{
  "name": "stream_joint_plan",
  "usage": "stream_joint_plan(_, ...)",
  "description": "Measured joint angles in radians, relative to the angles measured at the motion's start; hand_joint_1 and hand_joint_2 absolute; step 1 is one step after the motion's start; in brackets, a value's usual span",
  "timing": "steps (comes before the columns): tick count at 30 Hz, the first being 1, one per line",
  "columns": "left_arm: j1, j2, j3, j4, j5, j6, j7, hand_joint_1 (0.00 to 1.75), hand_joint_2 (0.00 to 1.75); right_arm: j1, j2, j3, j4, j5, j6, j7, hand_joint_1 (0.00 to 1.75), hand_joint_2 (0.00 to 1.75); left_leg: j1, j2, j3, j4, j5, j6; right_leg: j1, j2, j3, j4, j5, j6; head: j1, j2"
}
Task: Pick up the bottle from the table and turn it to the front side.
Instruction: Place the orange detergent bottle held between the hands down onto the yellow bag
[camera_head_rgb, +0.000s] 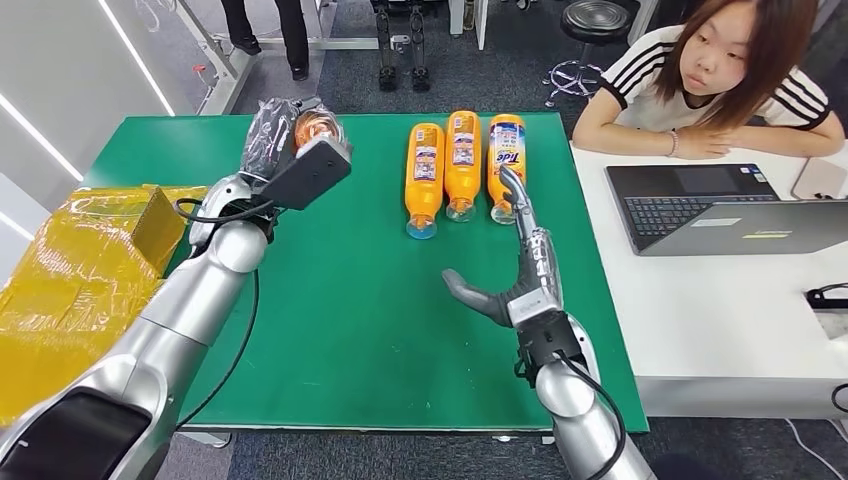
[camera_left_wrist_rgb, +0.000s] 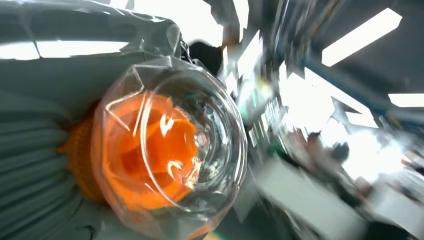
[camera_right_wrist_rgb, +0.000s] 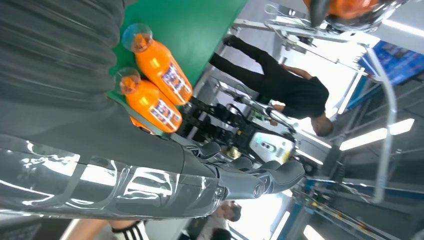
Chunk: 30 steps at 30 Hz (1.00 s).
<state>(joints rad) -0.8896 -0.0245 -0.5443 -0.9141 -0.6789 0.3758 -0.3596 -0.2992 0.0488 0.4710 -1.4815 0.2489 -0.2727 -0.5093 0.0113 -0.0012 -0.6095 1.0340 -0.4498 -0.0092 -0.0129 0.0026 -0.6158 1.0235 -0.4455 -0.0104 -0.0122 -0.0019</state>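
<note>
Now: left hand (camera_head_rgb: 272, 140), plastic-wrapped, holds orange plastic bottle (camera_head_rgb: 318, 126) with clear cap lifted above far-left part of green table (camera_head_rgb: 340, 300); fingers wrapped round it, capped end toward wrist camera. Step judged: pick done, turning in hand. Next calls for wrist roll until label faces front. Three orange bottles with labels (camera_head_rgb: 462, 165) lie side by side mid-table, liquid inside. Right hand (camera_head_rgb: 520, 265) beside them, fingers spread, empty.

Three bottles (camera_head_rgb: 462, 165) lie side by side at the far middle of the surface (camera_head_rgb: 360, 300), the right hand (camera_head_rgb: 515, 275) just before them, the left hand (camera_head_rgb: 270, 140) holding a fourth bottle (camera_head_rgb: 318, 127) up to their left.
</note>
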Motion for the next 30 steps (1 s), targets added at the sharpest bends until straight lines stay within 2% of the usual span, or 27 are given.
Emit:
stream_joint_plan(2, -0.016, 0.007, -0.037, 0.005, -0.173, 0.081, 0.061, 1.75, 1.75, 0.010, -0.003, 0.000, -0.030, 0.014, -0.002, -0.002, 0.00, 1.75, 0.000, 0.000, 0.000, 0.000, 0.000, 0.000, 0.000, 0.000, 0.000, 0.000, 0.000, 0.000, 0.000, 0.000)
stream_joint_plan(4, -0.030, 0.014, -0.065, 0.007, -0.265, 0.113, 0.099, 1.75, 1.75, 0.015, -0.006, 0.000, -0.054, 0.022, -0.003, 0.000, 0.00, 1.75, 0.000, 0.000, 0.000, 0.000, 0.000, 0.000, 0.000, 0.000, 0.000, 0.000, 0.000, 0.000, 0.000, 0.000)
stream_joint_plan(11, -0.036, 0.026, -0.098, 0.008, -0.319, 0.117, 0.125, 1.75, 1.75, 0.024, -0.012, 0.000, -0.096, 0.027, -0.010, 0.006, 0.00, 1.75, 0.000, 0.000, 0.000, 0.000, 0.000, 0.000, 0.000, 0.000, 0.000, 0.000, 0.000, 0.000, 0.000, 0.000)
stream_joint_plan(17, -0.039, 0.033, -0.100, 0.010, -0.443, 0.098, 0.180, 1.75, 1.75, 0.028, -0.018, 0.000, -0.111, 0.034, -0.019, 0.006, 0.00, 1.75, 0.000, 0.000, 0.000, 0.000, 0.000, 0.000, 0.000, 0.000, 0.000, 0.000, 0.000, 0.000, 0.000, 0.000)
stream_joint_plan(19, -0.039, 0.078, -0.099, 0.019, -0.576, 0.087, 0.232, 1.75, 1.75, 0.049, -0.042, -0.017, -0.144, 0.032, -0.033, -0.001, 0.00, 1.75, 0.000, 0.001, 0.000, 0.000, 0.000, 0.000, 0.000, 0.001, 0.000, 0.000, 0.000, 0.000, 0.000, 0.000)
stream_joint_plan(21, -0.030, 0.142, -0.091, 0.026, -0.680, 0.078, 0.270, 1.75, 1.75, 0.082, -0.068, -0.048, -0.180, 0.025, -0.037, -0.014, 0.00, 1.75, 0.000, 0.002, 0.000, -0.001, 0.000, 0.000, 0.000, 0.002, 0.000, 0.000, 0.000, 0.000, 0.000, 0.000)
stream_joint_plan(24, 0.006, 0.206, -0.063, 0.026, -0.749, 0.074, 0.286, 1.75, 1.75, 0.124, -0.074, -0.089, -0.205, 0.031, -0.015, -0.028, 0.00, 1.75, 0.000, 0.002, 0.001, -0.001, 0.000, 0.000, 0.000, 0.002, 0.000, 0.000, 0.000, 0.000, 0.000, 0.000)
stream_joint_plan(30, 0.090, 0.277, 0.006, 0.007, -0.831, 0.046, 0.311, 1.75, 1.75, 0.162, -0.074, -0.125, -0.231, 0.068, 0.004, -0.027, 0.00, 1.75, 0.000, 0.002, 0.000, -0.002, 0.000, -0.001, 0.001, 0.002, 0.000, 0.001, -0.001, -0.001, 0.000, 0.000)
